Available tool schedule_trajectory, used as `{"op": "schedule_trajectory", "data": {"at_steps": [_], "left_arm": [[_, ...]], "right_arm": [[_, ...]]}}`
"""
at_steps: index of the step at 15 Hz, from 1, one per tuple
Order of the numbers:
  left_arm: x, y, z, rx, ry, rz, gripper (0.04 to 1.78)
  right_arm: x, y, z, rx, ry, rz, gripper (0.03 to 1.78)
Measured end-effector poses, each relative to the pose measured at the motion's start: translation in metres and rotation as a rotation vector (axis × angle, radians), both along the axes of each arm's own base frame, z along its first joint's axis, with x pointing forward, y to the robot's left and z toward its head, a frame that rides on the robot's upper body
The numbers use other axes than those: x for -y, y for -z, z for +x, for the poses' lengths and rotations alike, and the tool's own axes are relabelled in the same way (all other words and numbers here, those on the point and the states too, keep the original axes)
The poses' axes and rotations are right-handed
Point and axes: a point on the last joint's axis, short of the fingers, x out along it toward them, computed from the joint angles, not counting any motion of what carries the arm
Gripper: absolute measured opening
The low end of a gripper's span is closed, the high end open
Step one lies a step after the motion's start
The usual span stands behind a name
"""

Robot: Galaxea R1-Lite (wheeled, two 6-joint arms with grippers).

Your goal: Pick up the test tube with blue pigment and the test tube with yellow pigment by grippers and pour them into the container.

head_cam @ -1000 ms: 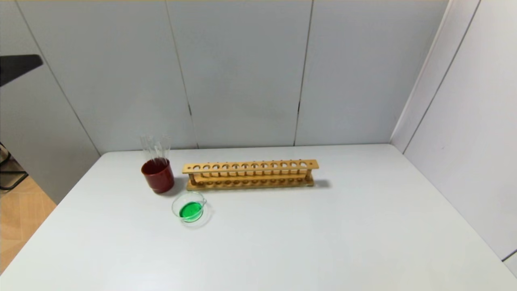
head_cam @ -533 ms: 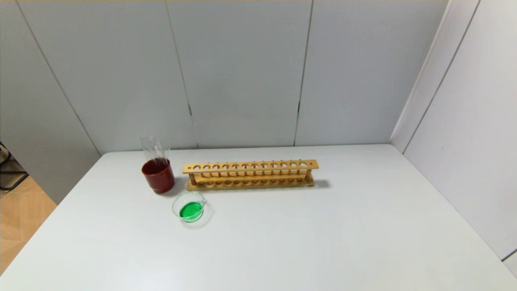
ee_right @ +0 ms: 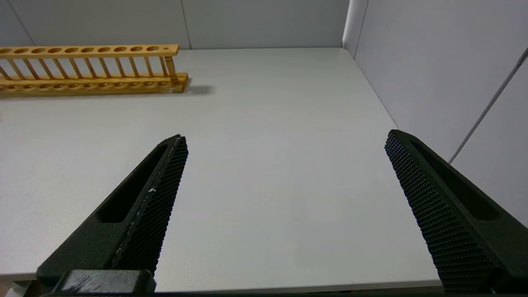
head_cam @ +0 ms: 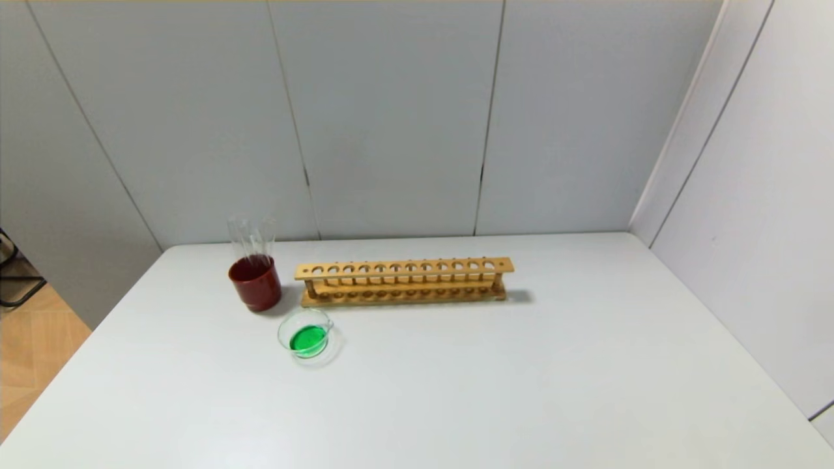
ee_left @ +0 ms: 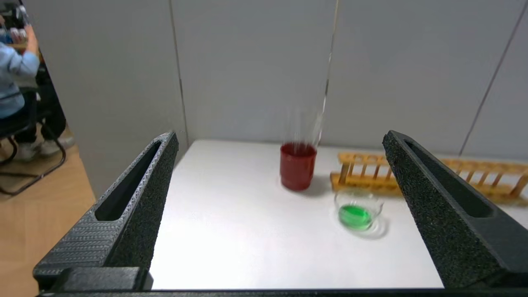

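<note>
Container [ee_left: 358, 208] ahead of spread left tool [ee_left: 280, 142], well apart

Bright even light from above, soft short shadows beside the red cup [head_cam: 255, 284] and wooden rack [head_cam: 404, 281], glass tubes [ee_left: 307, 128] blurred, gripper fingers [ee_left: 123, 214] slightly soft up close

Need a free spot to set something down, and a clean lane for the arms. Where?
Bare table right of and in front of the wooden rack. Crowded at far left: red cup holding glass tubes, glass dish of green liquid just before it.
</note>
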Motion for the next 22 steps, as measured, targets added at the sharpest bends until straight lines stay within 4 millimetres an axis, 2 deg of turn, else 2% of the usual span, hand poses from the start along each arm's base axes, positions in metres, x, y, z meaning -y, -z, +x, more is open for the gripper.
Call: {"op": "schedule_trajectory", "data": {"at_steps": [2,6,9,22], "left_arm": [[0.000,0.028,0.012,-0.070,0.017,-0.001,1.75],[0.003,0.052,0.016,-0.245,0.146,0.030,1.75],[0.003,0.055,0.017,-0.276,0.137,0.082,1.75],[0.003,0.055,0.016,-0.277,0.142,0.065,1.75]], "right_arm": [[0.000,0.000,0.000,0.000,0.000,0.000,1.75],[0.000,0.000,0.000,0.000,0.000,0.000,1.75],[0.000,0.000,0.000,0.000,0.000,0.000,1.75],[0.000,0.000,0.000,0.000,0.000,-0.007,1.75]]}}
